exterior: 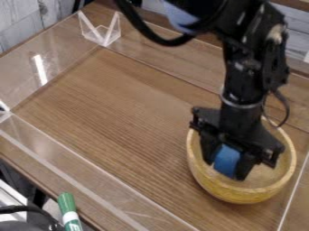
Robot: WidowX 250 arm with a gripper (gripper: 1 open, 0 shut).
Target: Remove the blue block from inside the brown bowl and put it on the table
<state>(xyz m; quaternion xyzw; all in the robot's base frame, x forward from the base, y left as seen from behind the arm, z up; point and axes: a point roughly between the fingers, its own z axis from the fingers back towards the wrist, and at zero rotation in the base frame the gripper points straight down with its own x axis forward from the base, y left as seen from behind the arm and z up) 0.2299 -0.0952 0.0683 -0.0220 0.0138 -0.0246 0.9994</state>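
The blue block (226, 163) shows as a small bright blue piece between the black fingers of my gripper (232, 164), which points straight down and is shut on it. Both hang just over the middle of the brown bowl (208, 183), a round tan wooden bowl at the right front of the table (121, 108). The fingers hide part of the block, and its lower end still sits within the bowl's rim line. The dark arm rises from the gripper to the top of the view.
A green marker (68, 213) lies beyond the front acrylic wall at the lower left. A clear acrylic stand (100, 27) sits at the back left. Low clear walls (49, 149) edge the tabletop. Bare wood stretches left of the bowl.
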